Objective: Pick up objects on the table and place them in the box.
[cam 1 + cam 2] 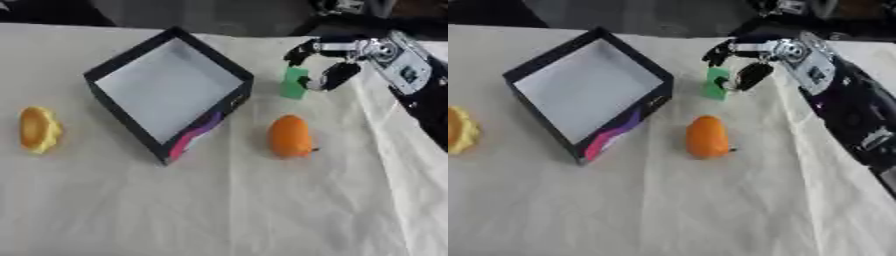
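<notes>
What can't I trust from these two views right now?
- Green object: too blurred to identify; right hand is open over it and covers its right edge.
- Yellow object: cut off by the left edge in the right eye view.
- Box: near inner wall hidden by its own rim.
- Left hand: in neither view.

A cream cloth (227,210), faintly creased, covers the worktop (500,35). Beyond its far edge lies a grey floor (219,15) and dark, indistinct shapes.

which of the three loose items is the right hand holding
None: the right hand is open over the green block, beside the box. The orange fruit and the yellow item lie untouched on the table.
</notes>
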`<state>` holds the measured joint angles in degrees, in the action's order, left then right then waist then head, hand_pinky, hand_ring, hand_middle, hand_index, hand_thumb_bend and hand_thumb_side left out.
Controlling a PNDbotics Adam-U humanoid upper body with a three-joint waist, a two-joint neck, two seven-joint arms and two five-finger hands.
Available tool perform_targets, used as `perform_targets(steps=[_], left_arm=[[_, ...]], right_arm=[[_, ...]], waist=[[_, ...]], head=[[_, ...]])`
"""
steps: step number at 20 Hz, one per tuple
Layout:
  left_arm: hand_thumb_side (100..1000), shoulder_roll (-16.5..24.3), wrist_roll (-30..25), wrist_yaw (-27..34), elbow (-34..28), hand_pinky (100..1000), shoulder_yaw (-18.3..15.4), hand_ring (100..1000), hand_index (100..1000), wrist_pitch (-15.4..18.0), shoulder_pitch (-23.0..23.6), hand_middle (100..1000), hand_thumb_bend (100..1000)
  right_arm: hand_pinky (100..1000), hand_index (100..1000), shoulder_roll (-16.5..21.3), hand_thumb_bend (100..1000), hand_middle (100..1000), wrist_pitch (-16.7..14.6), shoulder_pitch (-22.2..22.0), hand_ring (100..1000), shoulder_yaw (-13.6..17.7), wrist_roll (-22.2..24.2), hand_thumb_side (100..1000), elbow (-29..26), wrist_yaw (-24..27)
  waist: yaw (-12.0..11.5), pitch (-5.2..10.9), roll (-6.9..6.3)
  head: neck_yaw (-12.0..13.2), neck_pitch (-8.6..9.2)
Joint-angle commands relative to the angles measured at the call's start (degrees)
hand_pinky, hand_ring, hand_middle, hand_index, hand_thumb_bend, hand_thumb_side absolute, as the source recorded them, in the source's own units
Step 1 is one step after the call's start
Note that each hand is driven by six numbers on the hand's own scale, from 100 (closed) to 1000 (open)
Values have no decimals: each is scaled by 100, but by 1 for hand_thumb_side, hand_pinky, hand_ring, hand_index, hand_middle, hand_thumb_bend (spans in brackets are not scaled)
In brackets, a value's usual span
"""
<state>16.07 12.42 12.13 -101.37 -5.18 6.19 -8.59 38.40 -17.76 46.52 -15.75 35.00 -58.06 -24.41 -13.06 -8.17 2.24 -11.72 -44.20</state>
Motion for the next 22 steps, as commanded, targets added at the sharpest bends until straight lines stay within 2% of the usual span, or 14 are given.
perform_targets(steps=[1, 9, 22], left_arm=[[761, 114, -19, 25, -68, 846, 1, 758, 869, -3, -68, 775, 100], [762, 100, -26, 24, -73, 844, 1, 756, 869, -5, -84, 772, 100], [765, 44, -25, 39, -92, 840, -3, 754, 867, -11, -146, 769, 100]], right_arm=[[1000, 922, 79, 174, 807, -103, 142, 873, 150, -267, 206, 48, -247], [1000, 933, 9, 149, 812, -218, 151, 884, 173, -612, 210, 210, -431], [1000, 955, -135, 100, 855, -104, 250, 923, 359, -664, 323, 685, -624]], waist=[[-2, 101, 49], [-13, 45, 38], [-80, -114, 2]], head=[[-20, 8], [-33, 8], [-126, 8]])
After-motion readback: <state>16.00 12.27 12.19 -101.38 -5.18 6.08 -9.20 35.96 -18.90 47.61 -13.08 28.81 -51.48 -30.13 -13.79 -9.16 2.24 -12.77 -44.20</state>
